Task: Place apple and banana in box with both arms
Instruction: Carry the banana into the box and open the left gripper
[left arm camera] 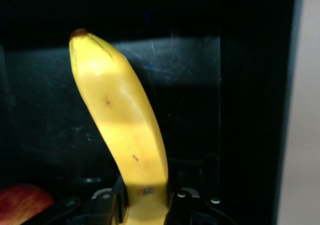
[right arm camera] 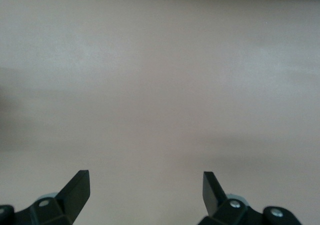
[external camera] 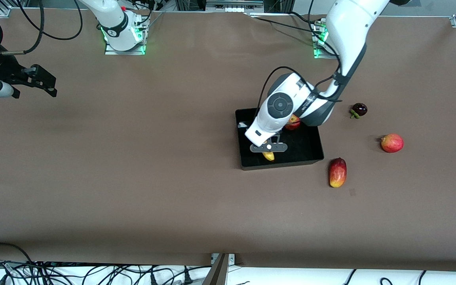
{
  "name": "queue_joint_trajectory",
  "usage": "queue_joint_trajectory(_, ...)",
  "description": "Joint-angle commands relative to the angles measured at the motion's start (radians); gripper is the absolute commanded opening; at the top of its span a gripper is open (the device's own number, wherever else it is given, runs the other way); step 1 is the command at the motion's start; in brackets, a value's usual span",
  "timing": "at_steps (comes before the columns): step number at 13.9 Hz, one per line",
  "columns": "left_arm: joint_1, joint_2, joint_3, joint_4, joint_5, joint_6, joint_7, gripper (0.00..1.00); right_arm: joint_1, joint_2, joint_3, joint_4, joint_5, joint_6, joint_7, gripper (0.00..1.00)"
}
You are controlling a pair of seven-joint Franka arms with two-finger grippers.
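The black box (external camera: 315,147) stands mid-table, toward the left arm's end. My left gripper (external camera: 268,150) reaches down into it and is shut on the yellow banana (external camera: 268,156). In the left wrist view the banana (left arm camera: 120,115) sticks out from between the fingers (left arm camera: 185,205) over the box floor (left arm camera: 195,85). The red apple (external camera: 293,122) lies in the box, partly hidden by the left arm; it also shows in the left wrist view (left arm camera: 22,202). My right gripper (external camera: 42,81) waits open and empty over bare table at the right arm's end; the right wrist view shows it (right arm camera: 145,185) over brown tabletop.
Three other fruits lie on the table beside the box, toward the left arm's end: a dark purple one (external camera: 359,109), a pinkish-red round one (external camera: 392,143) and an elongated red-yellow one (external camera: 337,172). Cables hang along the table's near edge.
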Motion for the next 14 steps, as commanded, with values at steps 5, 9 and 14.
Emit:
queue_joint_trajectory(5, -0.012, 0.01, -0.002, -0.002, 0.039, 0.005, 0.005, 1.0, -0.006, 0.011, 0.001, 0.027, -0.008, -0.017, -0.018, 1.0)
queue_joint_trajectory(9, 0.049, -0.196, 0.008, 0.004, 0.035, -0.128, 0.002, 1.0, -0.006, 0.011, 0.001, 0.027, -0.01, -0.017, -0.018, 1.0)
queue_joint_trajectory(14, 0.241, -0.422, 0.027, 0.003, 0.015, -0.338, 0.164, 1.0, -0.006, 0.011, 0.001, 0.027, -0.008, -0.019, -0.018, 1.0)
